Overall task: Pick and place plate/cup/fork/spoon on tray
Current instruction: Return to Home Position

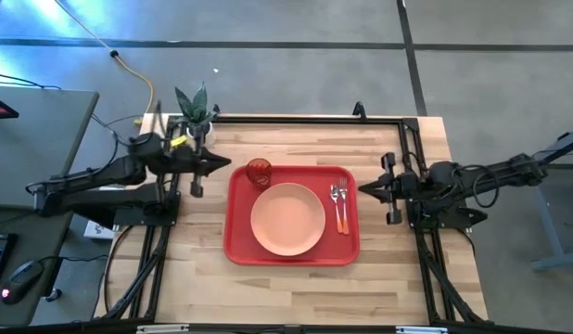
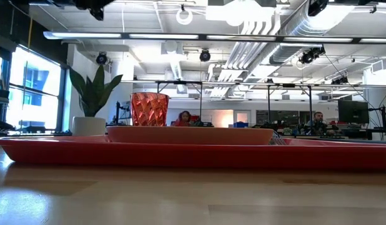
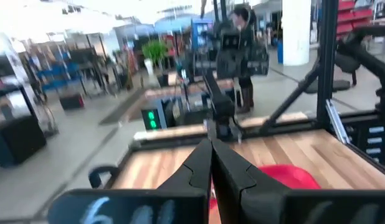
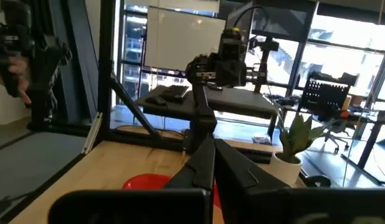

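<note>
Red tray (image 1: 238,243) centred on tabletop (image 1: 296,283) carries plate (image 1: 287,219) in the middle, cup (image 1: 259,172) at its far-left corner, fork (image 1: 336,201) and spoon (image 1: 343,206) side by side right of plate; left gripper (image 1: 223,165) and right gripper (image 1: 364,188) both closed, empty, off the tray's sides.

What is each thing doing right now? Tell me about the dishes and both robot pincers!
plate: flat on the tray, middle
cup: upright, tray's back-left corner
fork: lying right of plate
spoon: lying beside fork
left pincer: shut, empty, off tray
right pincer: shut, empty, off tray
</note>
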